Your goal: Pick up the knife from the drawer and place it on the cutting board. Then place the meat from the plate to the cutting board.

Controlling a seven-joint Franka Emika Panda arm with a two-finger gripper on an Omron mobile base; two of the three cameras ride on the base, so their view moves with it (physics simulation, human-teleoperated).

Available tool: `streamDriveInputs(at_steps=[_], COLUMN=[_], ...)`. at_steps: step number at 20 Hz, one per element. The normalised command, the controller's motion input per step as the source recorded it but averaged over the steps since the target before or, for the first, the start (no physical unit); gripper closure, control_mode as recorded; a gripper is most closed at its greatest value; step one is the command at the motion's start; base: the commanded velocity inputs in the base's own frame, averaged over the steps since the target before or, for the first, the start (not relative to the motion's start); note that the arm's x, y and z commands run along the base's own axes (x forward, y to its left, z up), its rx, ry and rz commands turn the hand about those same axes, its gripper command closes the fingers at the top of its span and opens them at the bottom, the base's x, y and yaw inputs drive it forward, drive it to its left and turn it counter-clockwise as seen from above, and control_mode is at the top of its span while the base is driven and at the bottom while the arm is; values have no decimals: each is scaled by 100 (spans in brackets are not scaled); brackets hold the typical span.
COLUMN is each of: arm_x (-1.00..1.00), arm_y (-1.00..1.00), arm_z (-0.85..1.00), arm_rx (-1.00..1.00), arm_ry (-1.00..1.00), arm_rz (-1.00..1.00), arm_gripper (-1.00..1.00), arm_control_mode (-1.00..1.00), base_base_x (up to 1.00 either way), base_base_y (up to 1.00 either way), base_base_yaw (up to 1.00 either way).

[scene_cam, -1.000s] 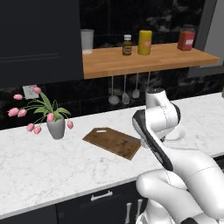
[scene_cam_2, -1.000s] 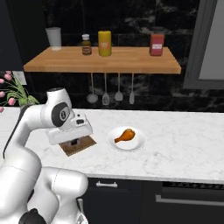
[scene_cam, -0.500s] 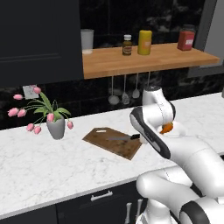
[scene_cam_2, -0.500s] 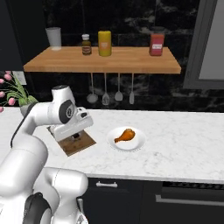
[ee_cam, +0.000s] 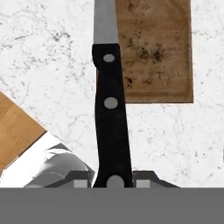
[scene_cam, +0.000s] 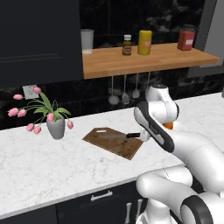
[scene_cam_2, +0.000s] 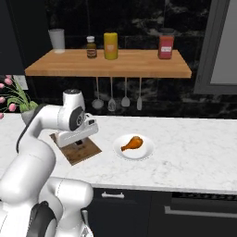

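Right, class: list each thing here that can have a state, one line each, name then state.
gripper: shut on the knife's handle.
knife: held, blade over the cutting board.
cutting board: flat on the counter.
meat: on its plate.
plate: holding the meat.

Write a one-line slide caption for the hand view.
Gripper shut on the knife by its black handle, blade reaching out over the cutting board on the marble counter.
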Motion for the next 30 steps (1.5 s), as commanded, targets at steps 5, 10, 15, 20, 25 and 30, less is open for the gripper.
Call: streamDriveInputs(at_steps=[5,10,15,20,25,30], arm_x=[28,32,39,48,44,30], arm_y=[3,17,27,8,1,13], arm_z=[-17,-30,-35,-30,-37,-39], arm_rx=[0,0,0,0,0,0], arm_ry=[0,0,0,0,0,0], arm_rz=[-7,-5,0,0,0,0], arm_gripper=[100,100,100,100,100,100], arm_control_mode=[-100,-100,-100,-100,-100,-100], base_base_x=[0,0,0,0,0,0], base_base_y=[0,0,0,0,0,0], base_base_yaw=[0,0,0,0,0,0])
